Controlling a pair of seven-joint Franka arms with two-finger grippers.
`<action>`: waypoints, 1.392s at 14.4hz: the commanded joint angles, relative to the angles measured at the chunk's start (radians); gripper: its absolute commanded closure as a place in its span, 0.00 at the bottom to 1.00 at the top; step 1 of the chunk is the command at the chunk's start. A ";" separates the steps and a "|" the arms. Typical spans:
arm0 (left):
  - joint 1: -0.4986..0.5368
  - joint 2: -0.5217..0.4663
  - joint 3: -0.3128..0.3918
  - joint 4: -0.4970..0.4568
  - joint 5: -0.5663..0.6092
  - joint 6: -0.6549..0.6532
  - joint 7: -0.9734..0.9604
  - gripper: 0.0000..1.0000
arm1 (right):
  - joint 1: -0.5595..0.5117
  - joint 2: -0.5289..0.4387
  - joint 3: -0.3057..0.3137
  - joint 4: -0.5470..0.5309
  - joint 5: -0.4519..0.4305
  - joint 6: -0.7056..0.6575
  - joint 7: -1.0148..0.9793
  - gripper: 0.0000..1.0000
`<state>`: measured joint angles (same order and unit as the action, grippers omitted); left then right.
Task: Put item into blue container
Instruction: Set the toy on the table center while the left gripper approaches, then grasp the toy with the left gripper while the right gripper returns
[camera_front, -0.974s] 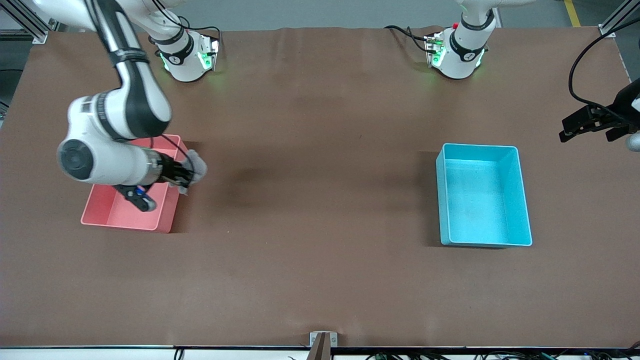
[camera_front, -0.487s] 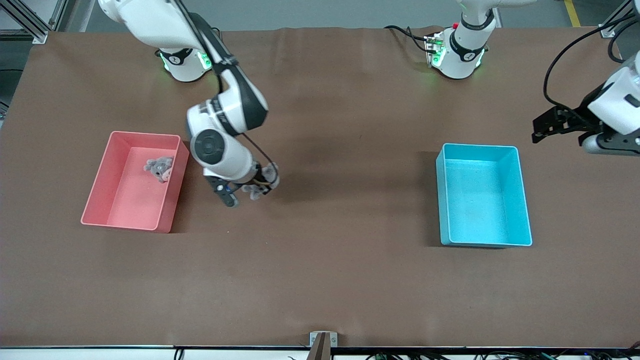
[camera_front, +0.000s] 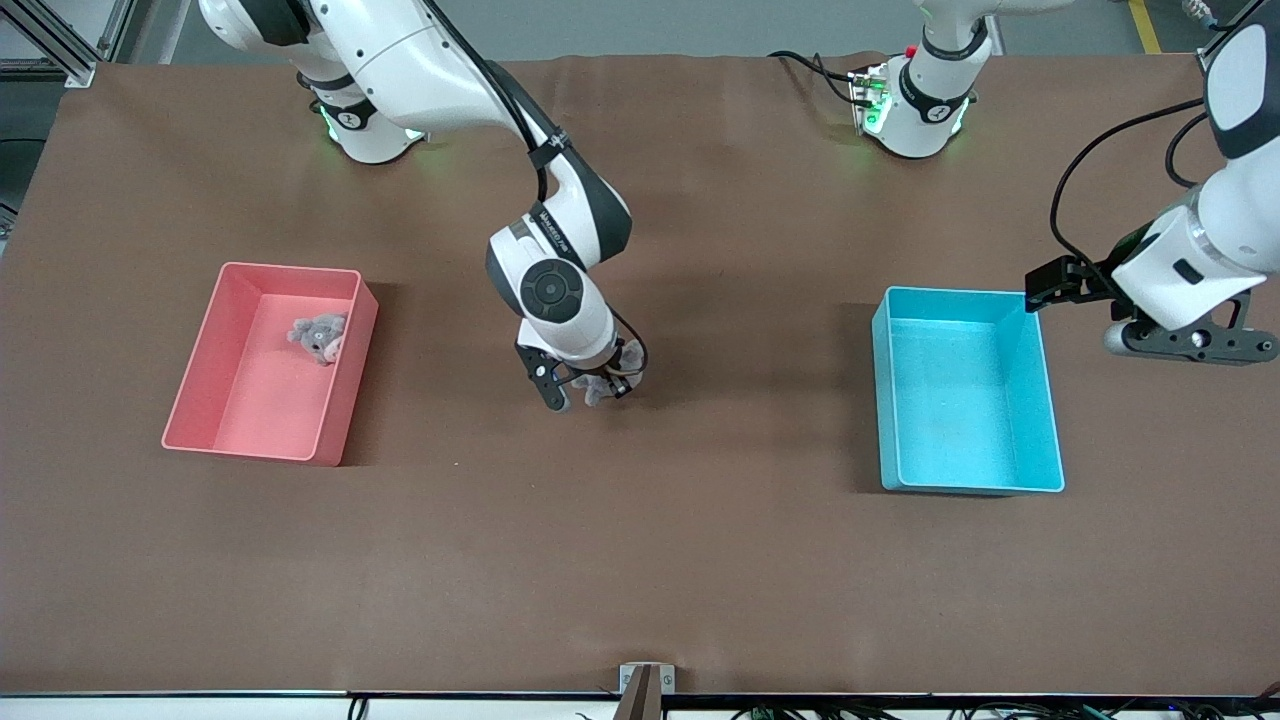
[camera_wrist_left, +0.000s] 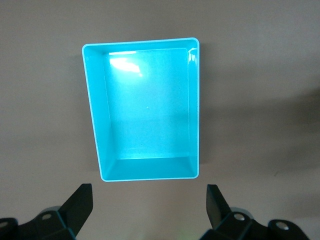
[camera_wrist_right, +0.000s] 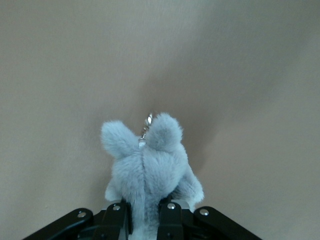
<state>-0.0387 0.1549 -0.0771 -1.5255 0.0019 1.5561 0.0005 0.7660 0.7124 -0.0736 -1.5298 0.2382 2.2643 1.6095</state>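
Observation:
The item is a grey plush toy (camera_front: 612, 380) with a small metal clasp, and my right gripper (camera_front: 592, 388) is shut on it over the middle of the table. In the right wrist view the plush toy (camera_wrist_right: 150, 160) sticks out from between the right gripper's (camera_wrist_right: 145, 212) black fingers, above bare brown table. The blue container (camera_front: 960, 400) stands empty toward the left arm's end. My left gripper (camera_front: 1050, 283) hangs open by the container's corner nearest the left arm's base. In the left wrist view the left gripper (camera_wrist_left: 149, 192) holds nothing, and the blue container (camera_wrist_left: 97, 125) lies past its fingertips.
A pink bin (camera_front: 200, 400) stands toward the right arm's end of the table. A second grey plush toy (camera_front: 318, 336) lies in it. Brown table stretches between the two bins.
My right arm has carried the plush toy from over the pink bin's edge out over the middle of the table. My left gripper has moved in toward the blue container.

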 joint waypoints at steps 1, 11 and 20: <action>0.007 0.017 -0.003 0.001 -0.005 0.001 0.010 0.00 | 0.033 0.028 -0.012 0.019 0.004 0.024 0.040 0.91; -0.001 0.008 -0.121 -0.116 -0.112 0.116 -0.207 0.00 | -0.011 0.022 -0.014 0.048 -0.135 0.000 -0.083 0.00; -0.117 0.142 -0.219 -0.209 -0.111 0.499 -0.442 0.00 | -0.256 -0.131 -0.012 0.102 -0.126 -0.396 -0.532 0.00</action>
<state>-0.1157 0.2484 -0.2964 -1.7451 -0.1019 1.9939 -0.3694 0.5958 0.6608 -0.1098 -1.3801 0.1144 1.9260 1.1633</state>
